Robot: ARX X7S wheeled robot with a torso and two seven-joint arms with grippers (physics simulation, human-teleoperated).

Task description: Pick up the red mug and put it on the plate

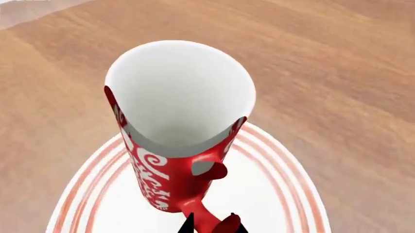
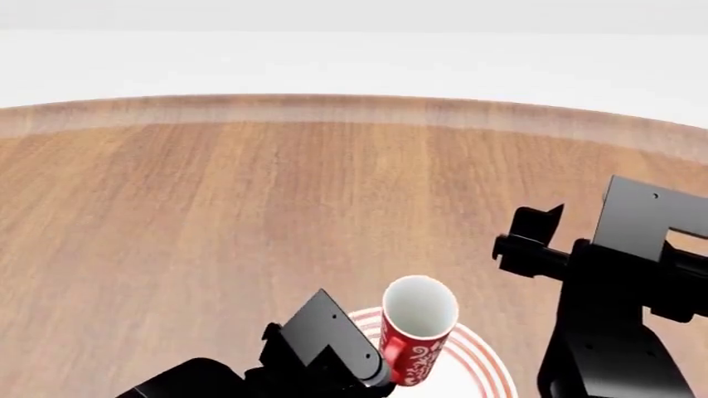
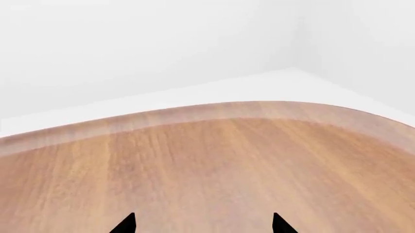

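We note a wooden tabletop [image 2: 221, 215], rounded at its far edge. At its near edge lies the plate [image 2: 487, 365], white with red rings. The red mug [image 2: 415, 332] is over the plate; whether it touches, we cannot tell. Its long axis is near upright, mouth up and leaning slightly away from the robot, handle toward the left pincer [image 1: 211, 224], which grips that handle. The right pincer [image 3: 202, 224] hangs wide apart, well right of the mug, over bare wood.

Bare simulated room — wooden table [image 2: 221, 215], blank white walls [image 3: 162, 43]
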